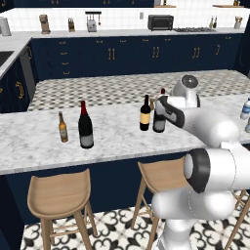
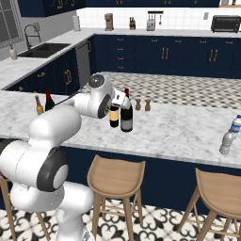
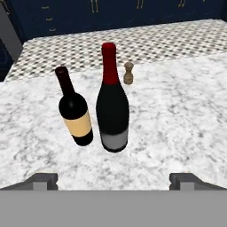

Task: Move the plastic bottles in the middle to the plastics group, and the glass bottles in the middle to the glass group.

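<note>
Two dark wine bottles stand side by side in the middle of the marble counter [image 1: 117, 141]. The taller has a red foil top and grey label [image 3: 112, 111] [image 2: 126, 113]; the shorter has a black top and cream label [image 3: 75, 116] [image 1: 145, 114]. My gripper [image 3: 114, 179] [image 1: 162, 108] [image 2: 118, 100] hovers just in front of them, open and holding nothing. At the left end stand an amber beer bottle [image 1: 62, 127] and a red-topped wine bottle [image 1: 85, 126]. At the right end a blue-labelled water bottle [image 2: 235, 124] stands next to a small pale bottle [image 2: 227, 141].
Two small wooden shakers [image 2: 138, 104] [image 2: 148, 104] stand just behind the middle bottles. Wooden stools [image 1: 58, 195] [image 1: 163, 176] stand below the counter's front edge. Bare marble lies between the middle bottles and each end group.
</note>
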